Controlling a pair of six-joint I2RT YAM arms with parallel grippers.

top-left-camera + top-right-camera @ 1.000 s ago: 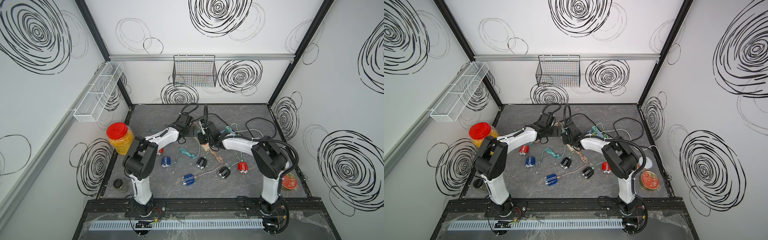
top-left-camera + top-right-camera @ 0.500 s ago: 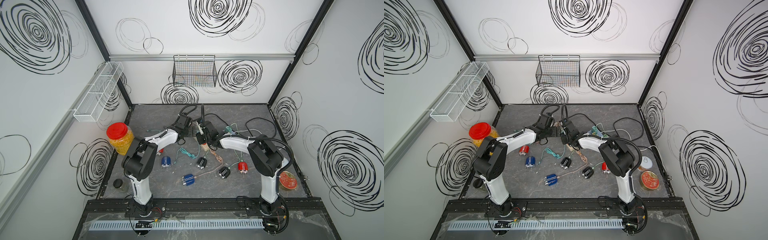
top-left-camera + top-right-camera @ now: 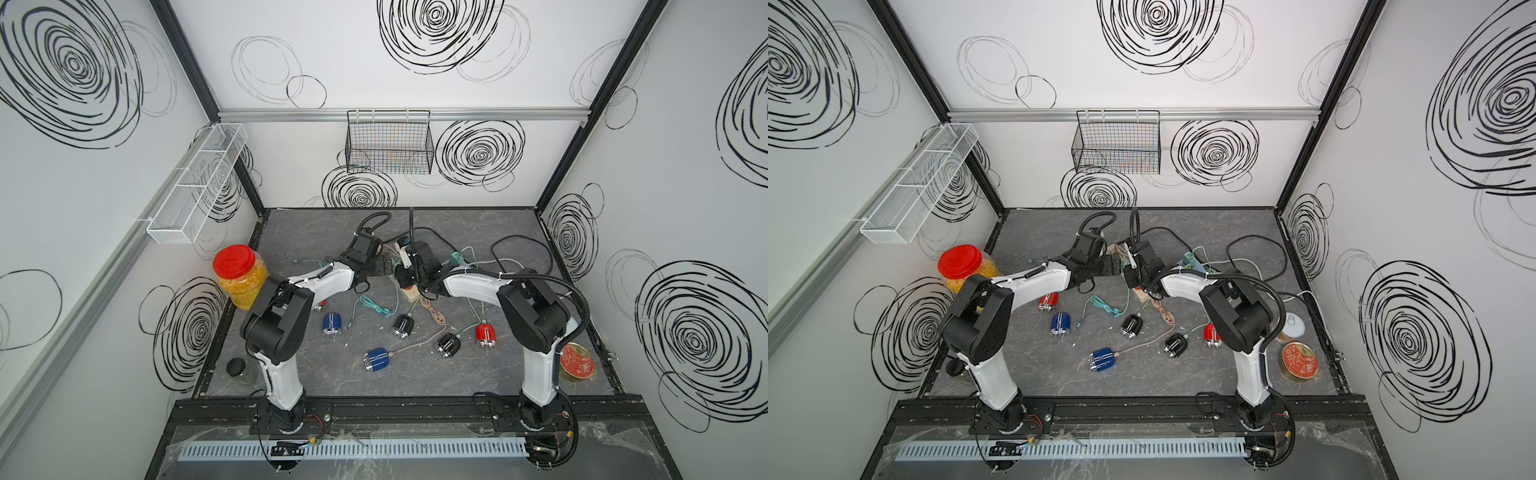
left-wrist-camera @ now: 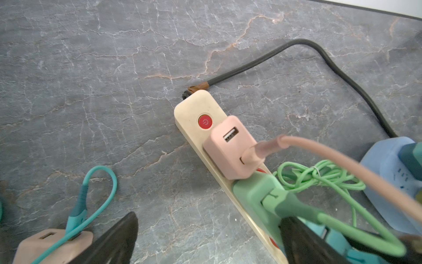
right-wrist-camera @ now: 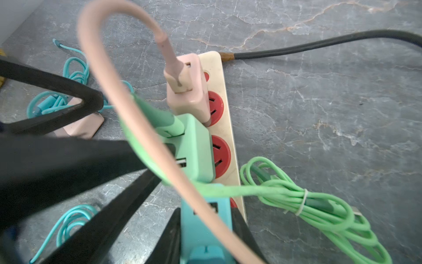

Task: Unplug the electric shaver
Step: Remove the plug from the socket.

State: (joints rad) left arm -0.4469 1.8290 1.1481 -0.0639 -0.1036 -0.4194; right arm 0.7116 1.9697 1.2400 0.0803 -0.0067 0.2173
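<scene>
We see right fingers (image 5: 169,240) clamped on teal adapter (image 5: 194,228) in power strip (image 5: 212,61); left fingers (image 4: 118,237) wide, empty.

Red-lidded jar (image 3: 234,261), black wire basket (image 3: 389,143), round red tin (image 3: 576,362)
</scene>
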